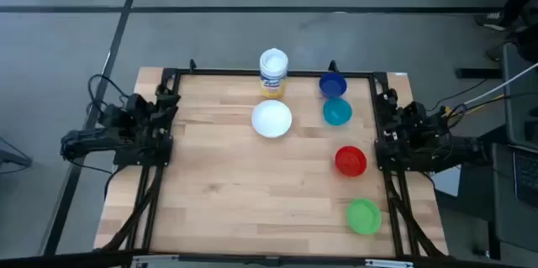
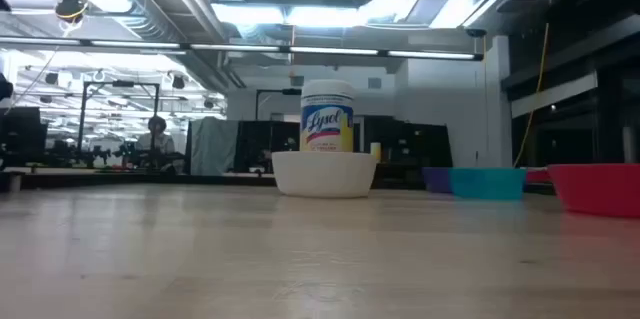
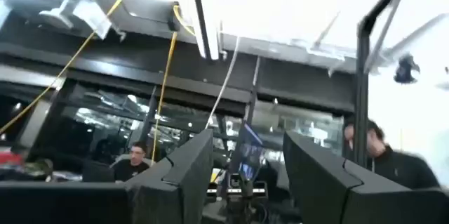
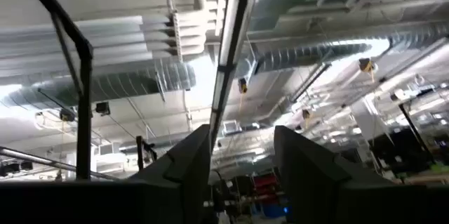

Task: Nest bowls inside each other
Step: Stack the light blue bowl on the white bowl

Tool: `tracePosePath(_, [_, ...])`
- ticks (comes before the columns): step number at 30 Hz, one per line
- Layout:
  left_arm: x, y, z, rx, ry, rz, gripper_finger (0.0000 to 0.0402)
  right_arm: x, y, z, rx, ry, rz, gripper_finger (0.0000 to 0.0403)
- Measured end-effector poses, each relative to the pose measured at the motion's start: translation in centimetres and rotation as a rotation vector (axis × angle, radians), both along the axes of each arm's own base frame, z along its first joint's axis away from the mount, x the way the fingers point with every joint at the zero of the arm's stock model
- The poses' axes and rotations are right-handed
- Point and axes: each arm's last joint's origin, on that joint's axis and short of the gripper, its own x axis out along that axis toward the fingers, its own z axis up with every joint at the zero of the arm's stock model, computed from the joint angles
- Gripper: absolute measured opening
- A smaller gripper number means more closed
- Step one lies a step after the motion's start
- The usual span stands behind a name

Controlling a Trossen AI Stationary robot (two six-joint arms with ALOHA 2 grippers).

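Five bowls rest upright on their bases on the wooden table point(image 1: 218, 184). The white bowl point(image 1: 271, 119) sits at the far middle. Along the right side, from far to near, stand the dark blue bowl point(image 1: 333, 85), the teal bowl point(image 1: 337, 112), the red bowl point(image 1: 350, 160) and the green bowl point(image 1: 364, 216). The dark blue and teal bowls touch at their rims; the others are apart from each other. My left arm point(image 1: 126, 129) is folded at the table's left edge and my right arm point(image 1: 412, 138) at its right edge. My left gripper point(image 3: 249, 182) and my right gripper point(image 4: 242, 175) are open, empty and point up into the room.
A white-lidded cylindrical container with a yellow label point(image 1: 273, 72) stands upright just beyond the white bowl, at the far edge. A black frame point(image 1: 252, 73) runs around the tabletop. People point(image 3: 133, 162) show in the room beyond the table.
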Motion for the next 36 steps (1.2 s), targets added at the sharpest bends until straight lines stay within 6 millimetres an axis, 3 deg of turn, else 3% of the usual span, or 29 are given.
tracePosePath(6, [1.5,0.4,2.1,-0.051,0.502,0.066,0.0171,2.6,-0.2,3.7,-0.014,0.149,-0.033,0.0173])
tracePosePath(9, [2.6,0.5,3.0,-0.053,0.591,0.061,0.0171,4.4,-0.3,6.1,-0.033,0.206,-0.043,0.0176])
tracePosePath(16, [3.7,0.6,6.0,-0.188,0.313,-0.035,0.0171,7.5,-0.7,11.3,-0.020,0.194,-0.045,0.0165])
tracePosePath(24, [3.3,-0.2,7.0,-0.006,0.236,-0.241,0.0171,8.2,-0.7,15.1,-0.033,0.129,-0.055,0.0144])
tracePosePath(30, [3.0,-0.2,7.7,-0.114,0.148,-0.297,0.0171,8.1,-0.7,15.7,-0.063,0.129,-0.074,0.0131])
tracePosePath(36, [3.0,-0.2,7.6,-0.072,0.162,-0.269,0.0171,9.2,-1.2,14.3,0.069,0.269,-0.122,0.0119])
